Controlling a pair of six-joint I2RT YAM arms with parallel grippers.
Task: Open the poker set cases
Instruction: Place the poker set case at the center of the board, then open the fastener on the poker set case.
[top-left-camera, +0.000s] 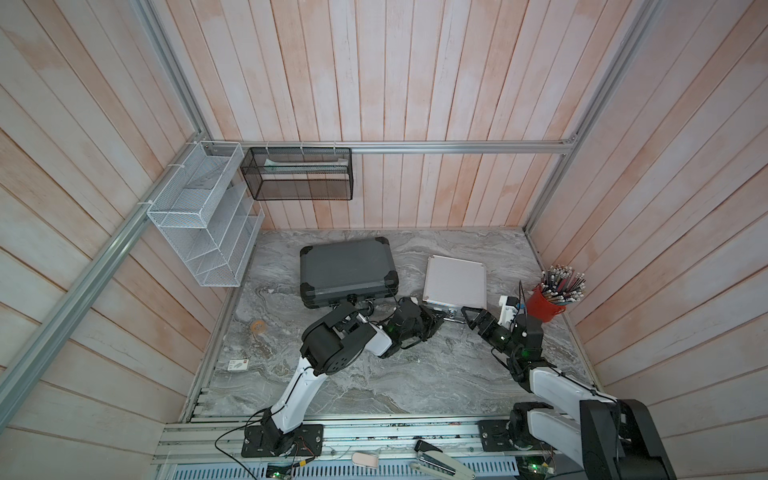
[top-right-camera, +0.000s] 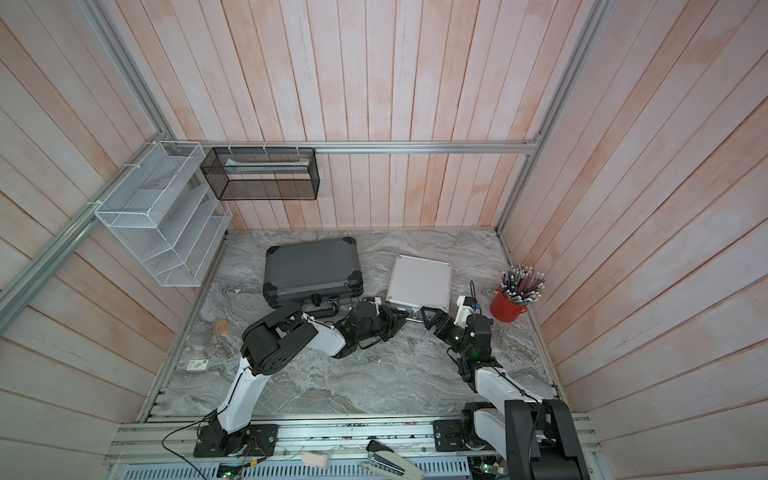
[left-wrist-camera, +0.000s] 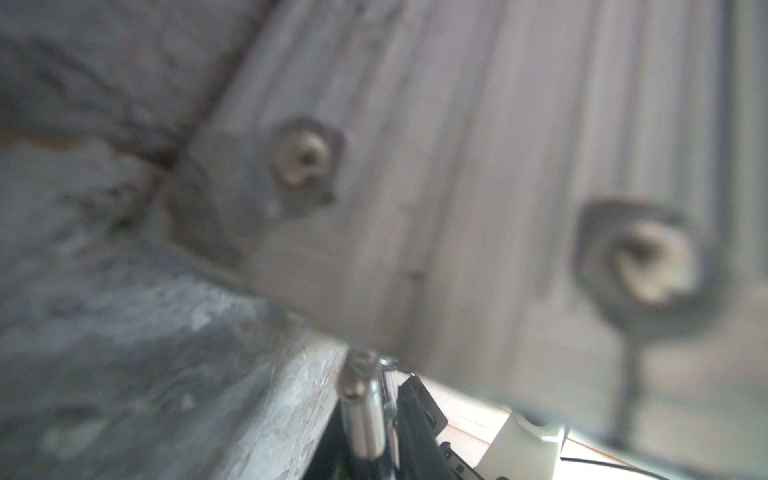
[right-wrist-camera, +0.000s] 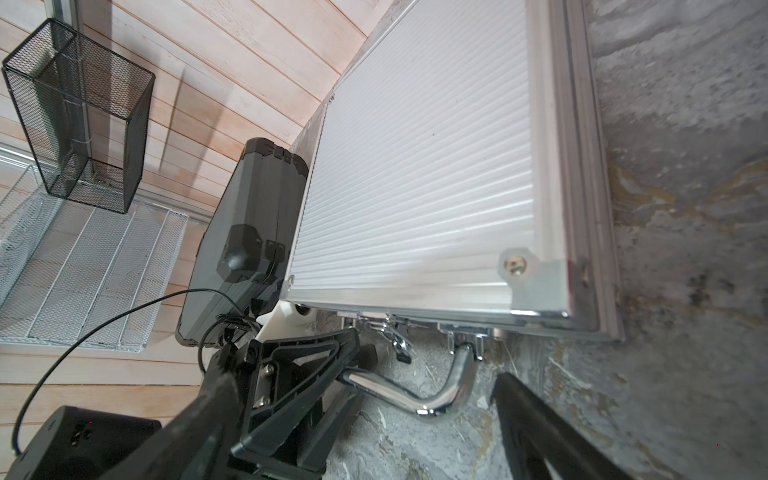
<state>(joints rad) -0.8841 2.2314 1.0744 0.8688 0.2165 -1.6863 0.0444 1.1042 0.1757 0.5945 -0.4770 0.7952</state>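
Two poker set cases lie shut on the marble table in both top views. The larger dark grey case (top-left-camera: 347, 270) (top-right-camera: 311, 268) is at the back left. The smaller silver ribbed case (top-left-camera: 455, 282) (right-wrist-camera: 415, 174) is to its right, with its chrome handle (right-wrist-camera: 419, 399) facing the arms. My left gripper (top-left-camera: 436, 322) (right-wrist-camera: 349, 374) is shut on the end of that handle nearest the grey case. A small latch (right-wrist-camera: 399, 345) hangs beside it. The left wrist view shows the silver case's side (left-wrist-camera: 457, 187), blurred and very close. My right gripper (top-left-camera: 471, 316) (right-wrist-camera: 374, 449) stands open at the handle's other end, holding nothing.
A red cup of pencils (top-left-camera: 548, 305) stands close behind the right arm by the right wall. A black mesh basket (top-left-camera: 297, 174) and a white wire rack (top-left-camera: 203, 216) hang on the walls. A tape roll (top-left-camera: 258, 327) and a small card (top-left-camera: 237, 365) lie at the left.
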